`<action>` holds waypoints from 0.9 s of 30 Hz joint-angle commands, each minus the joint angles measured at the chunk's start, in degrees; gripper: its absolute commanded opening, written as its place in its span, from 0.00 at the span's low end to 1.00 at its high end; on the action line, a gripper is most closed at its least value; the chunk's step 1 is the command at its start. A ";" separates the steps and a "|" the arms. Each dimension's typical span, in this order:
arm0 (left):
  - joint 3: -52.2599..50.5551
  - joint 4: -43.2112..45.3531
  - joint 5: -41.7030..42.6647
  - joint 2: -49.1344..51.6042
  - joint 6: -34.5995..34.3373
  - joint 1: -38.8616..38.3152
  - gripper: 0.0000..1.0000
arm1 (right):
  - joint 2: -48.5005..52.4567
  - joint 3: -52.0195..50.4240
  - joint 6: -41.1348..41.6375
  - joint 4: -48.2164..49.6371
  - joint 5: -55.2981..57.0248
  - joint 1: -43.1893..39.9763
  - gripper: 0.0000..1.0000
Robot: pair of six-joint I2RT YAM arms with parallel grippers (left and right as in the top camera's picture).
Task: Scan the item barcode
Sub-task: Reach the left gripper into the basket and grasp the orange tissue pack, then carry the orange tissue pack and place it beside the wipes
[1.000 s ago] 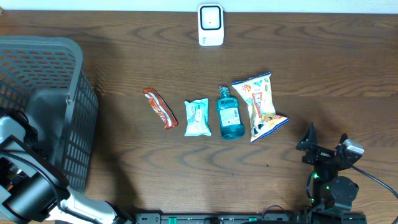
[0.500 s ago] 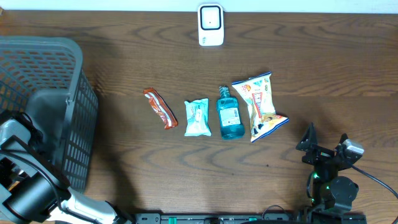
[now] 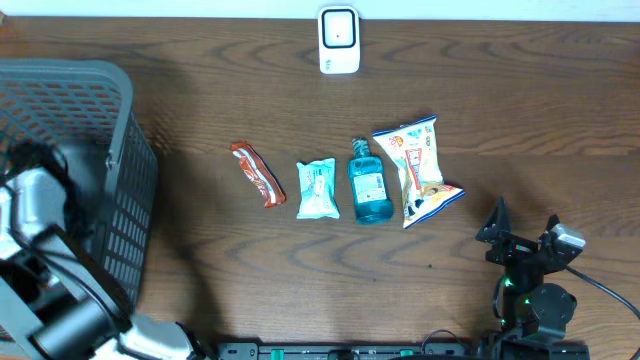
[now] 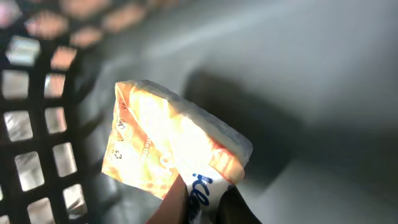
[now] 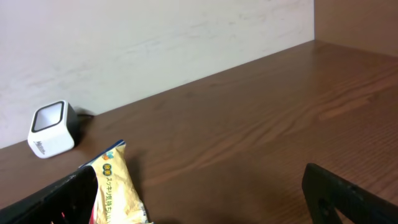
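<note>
Left tool clamps a corner of the orange packet inside the basket; right tool gapes wide, holding nothing.

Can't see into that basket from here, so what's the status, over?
Left gripper shut on packet, down inside basket. Right gripper open, empty, over table. Scanner at far edge; basket wall to clear first.

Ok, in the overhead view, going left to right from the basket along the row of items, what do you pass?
grey basket → red snack bar → pale blue packet → blue bottle → snack bag
</note>
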 commanded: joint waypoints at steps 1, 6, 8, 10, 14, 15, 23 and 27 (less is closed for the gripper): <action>4.46 0.68 1.18 -7.65 -0.26 -3.04 0.07 | -0.26 -0.02 0.74 -0.22 0.09 0.17 0.99; 11.19 2.58 1.25 -18.62 -0.28 -6.78 0.07 | -0.26 -0.02 0.74 -0.20 0.09 0.17 0.99; 14.27 4.04 3.13 -23.34 -0.26 -8.72 0.07 | -0.26 -0.04 0.74 -0.20 0.09 0.17 0.99; 16.70 7.02 7.04 -28.22 -0.26 -11.17 0.08 | -0.26 -0.04 0.74 -0.20 0.09 0.17 0.99; 17.27 15.54 19.10 -36.65 -0.26 -17.75 0.07 | -0.26 -0.04 0.74 -0.22 0.09 0.17 0.99; 17.27 16.85 22.64 -38.05 -0.26 -20.31 0.07 | -0.26 -0.04 0.74 -0.20 0.09 0.17 0.99; 14.49 8.28 29.83 -33.42 5.18 -50.82 0.07 | -0.26 -0.04 0.74 -0.20 0.09 0.17 0.99; 13.57 0.28 27.30 -23.43 5.29 -63.82 0.07 | -0.26 -0.04 0.74 -0.20 0.09 0.17 0.99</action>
